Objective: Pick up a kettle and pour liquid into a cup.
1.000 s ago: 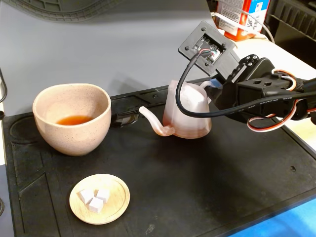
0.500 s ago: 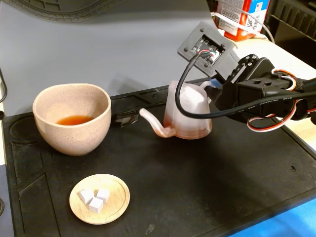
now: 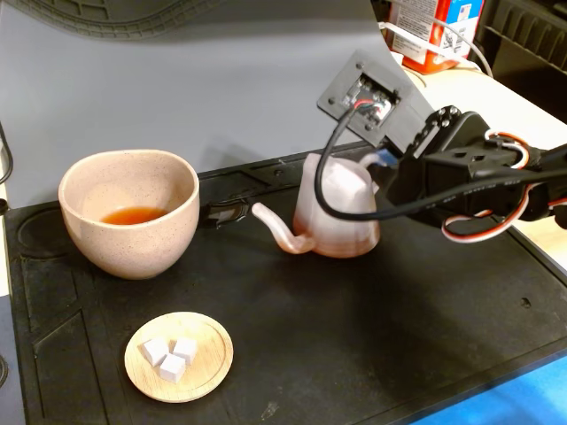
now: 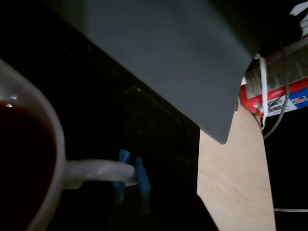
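Observation:
The pink translucent kettle (image 3: 337, 217) stands upright on the black mat (image 3: 354, 336), its spout pointing left towards the cup (image 3: 128, 221). The speckled beige cup holds a small pool of orange-red liquid (image 3: 133, 215). My gripper (image 3: 381, 161) comes in from the right at the kettle's loop handle (image 3: 368, 162). In the wrist view the blue fingertips (image 4: 124, 158) sit close on both sides of the handle (image 4: 96, 171), and the gripper (image 4: 132, 166) looks shut on it. Dark red liquid (image 4: 19, 159) shows inside the kettle's rim.
A small wooden saucer (image 3: 179, 356) with three white cubes lies in front of the cup. A grey board (image 4: 168, 57) stands behind the mat. A red and white box (image 3: 430, 31) sits on the pale table (image 4: 236, 183) at the back right.

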### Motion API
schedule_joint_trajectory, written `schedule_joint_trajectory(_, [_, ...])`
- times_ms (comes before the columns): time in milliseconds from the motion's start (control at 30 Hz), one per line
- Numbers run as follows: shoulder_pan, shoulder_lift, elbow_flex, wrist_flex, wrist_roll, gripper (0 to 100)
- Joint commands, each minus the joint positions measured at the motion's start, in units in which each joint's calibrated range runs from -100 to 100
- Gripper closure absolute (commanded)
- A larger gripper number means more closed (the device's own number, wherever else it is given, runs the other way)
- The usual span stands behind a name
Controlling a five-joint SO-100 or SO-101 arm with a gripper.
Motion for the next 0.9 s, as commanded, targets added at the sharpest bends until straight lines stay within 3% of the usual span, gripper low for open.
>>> schedule_joint_trajectory(0, [-0.3,0.4,-3.1,-1.5,0.2,99])
schedule_joint_trajectory(500, [0.3,0.9,-3.0,-4.3,0.4,99])
schedule_joint_trajectory(633, [-0.2,0.9,-2.3,-4.1,0.4,87])
schedule_joint_trajectory(867, [0.0,0.9,-2.0,-4.1,0.4,85])
